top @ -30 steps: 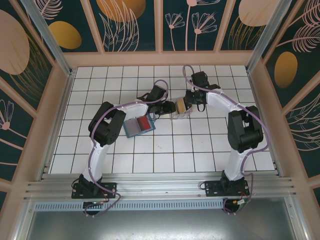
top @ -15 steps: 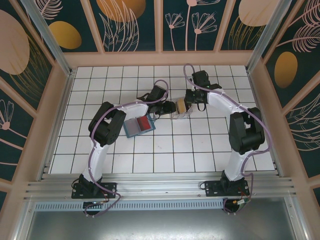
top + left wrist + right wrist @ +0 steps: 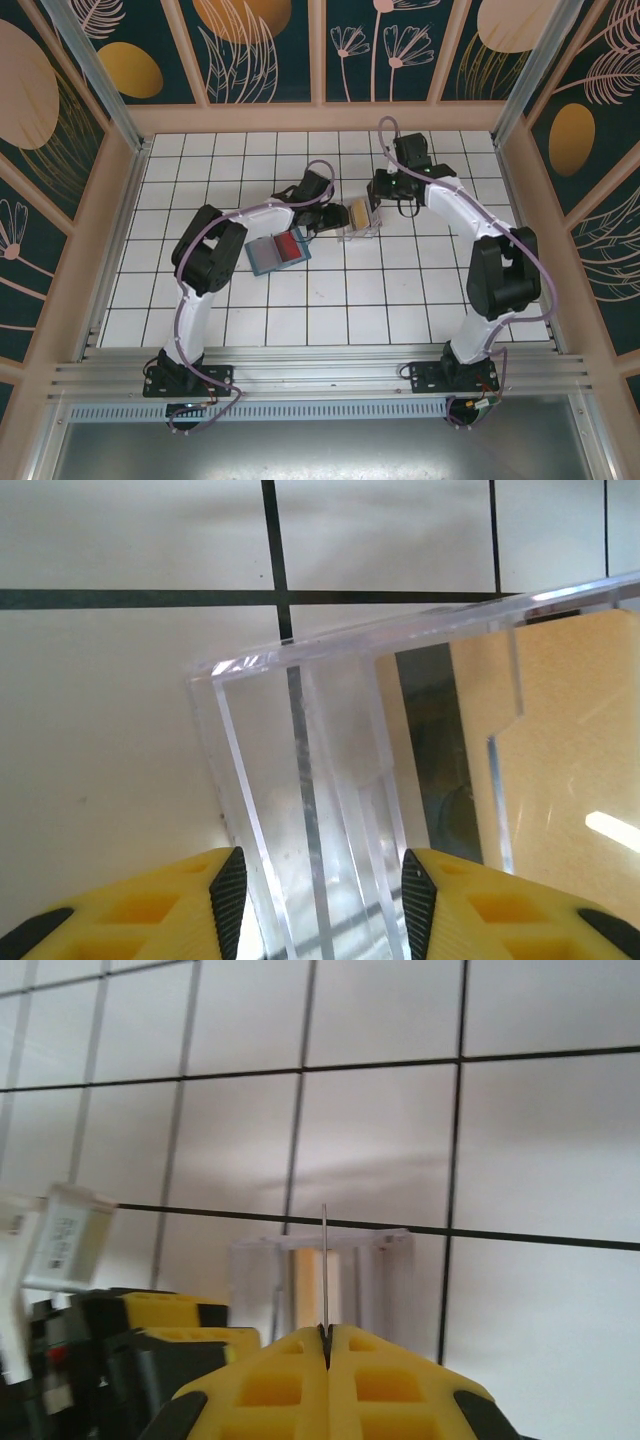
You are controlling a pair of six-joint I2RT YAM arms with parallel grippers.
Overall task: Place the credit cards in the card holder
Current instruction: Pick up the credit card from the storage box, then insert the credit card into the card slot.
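Note:
The teal card holder (image 3: 266, 257) lies open on the tiles with a red credit card (image 3: 288, 245) on it. Just right of it stands a clear plastic box (image 3: 352, 227) (image 3: 330, 780) with a tan card (image 3: 560, 750) inside. My left gripper (image 3: 330, 215) (image 3: 316, 880) has its pads against both sides of that box. My right gripper (image 3: 370, 202) (image 3: 326, 1330) is shut on a thin black credit card (image 3: 357, 212), which shows edge-on (image 3: 324, 1260) in the right wrist view, standing above the box (image 3: 320, 1265).
A white tiled floor (image 3: 330, 300) is enclosed by wooden walls (image 3: 120, 220) on three sides. The left arm's yellow fingers (image 3: 165, 1320) sit close beside my right gripper. Open tiles lie in front of the card holder and box.
My right gripper has closed onto the black card and drawn back slightly toward the far wall, its elbow swinging right. The left gripper stays at the box.

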